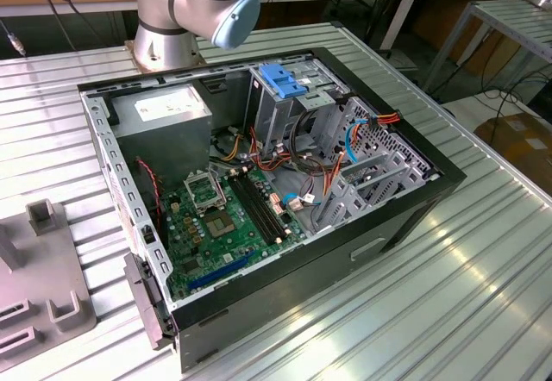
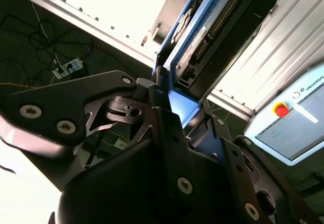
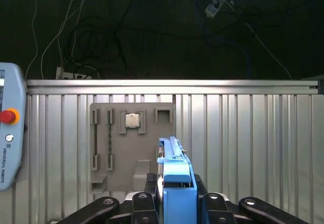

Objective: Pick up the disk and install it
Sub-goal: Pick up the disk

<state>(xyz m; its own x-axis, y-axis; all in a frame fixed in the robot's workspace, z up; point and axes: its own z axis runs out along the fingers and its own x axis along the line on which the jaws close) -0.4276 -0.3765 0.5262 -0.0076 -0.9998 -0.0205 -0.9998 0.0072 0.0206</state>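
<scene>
The blue-railed grey disk (image 3: 175,181) is clamped lengthwise in the gripper (image 3: 175,196).

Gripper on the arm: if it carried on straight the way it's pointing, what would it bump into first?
Probably the grey slotted fixture plate on the ribbed metal table; the blue-railed grey disk in the black gripper would touch first. Depth is unclear.
</scene>
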